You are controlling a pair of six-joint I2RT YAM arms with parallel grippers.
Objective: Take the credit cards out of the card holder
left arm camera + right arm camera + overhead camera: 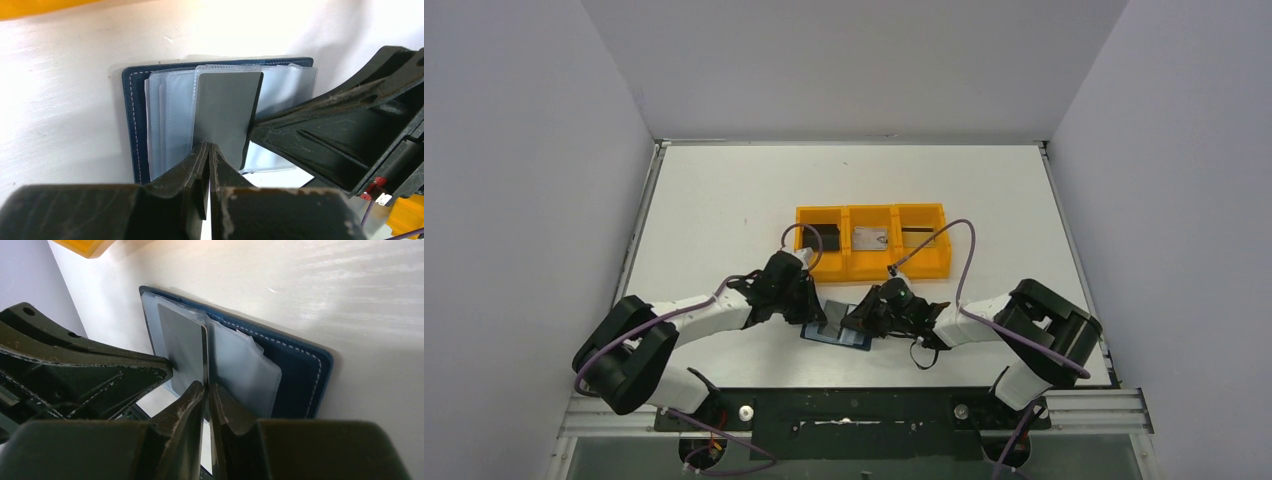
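From above, the card holder (836,337) lay open on the white table (724,200), low in the middle of the frame. The left gripper (812,317) and the right gripper (852,322) met over it. Only this view showed the whole orange tray (872,268) just above them, with a silver card (870,238) in its middle part and a striped card (919,238) in its right part.

The left wrist view showed up close what the top view could not. A grey card (225,115) stood up out of the clear sleeves (170,120). The left gripper's fingers were closed tight on its bottom edge, and the right gripper's tip touched its right edge.

The right wrist view showed the card with its broad grey face in view, with the right gripper's fingers closed on it. I could not tell if the fingers held the card alone or its sleeve too
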